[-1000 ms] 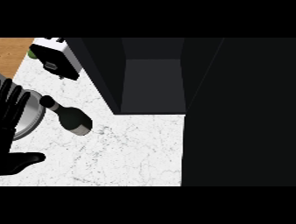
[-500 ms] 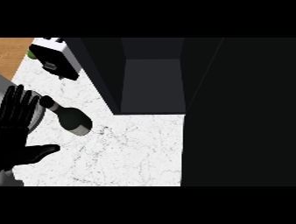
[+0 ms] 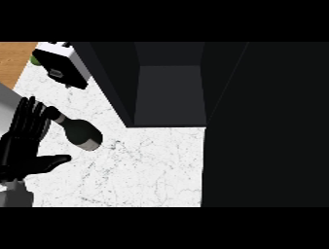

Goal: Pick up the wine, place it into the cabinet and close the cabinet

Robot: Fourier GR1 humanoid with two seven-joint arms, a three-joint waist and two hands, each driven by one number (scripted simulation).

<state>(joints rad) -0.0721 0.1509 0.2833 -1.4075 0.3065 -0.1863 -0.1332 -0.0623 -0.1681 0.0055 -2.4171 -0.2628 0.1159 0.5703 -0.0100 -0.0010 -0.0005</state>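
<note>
Your left hand [image 3: 20, 151] has closed in beside the wine bottle [image 3: 78, 131], fingers [image 3: 31, 116] open; nudge its neck and it could topple.

At the near left, the left hand [image 3: 24, 146] is open, fingers straight and pointing toward the far side, thumb spread out to the right. Its grey forearm [image 3: 6, 197] enters from below.
</note>
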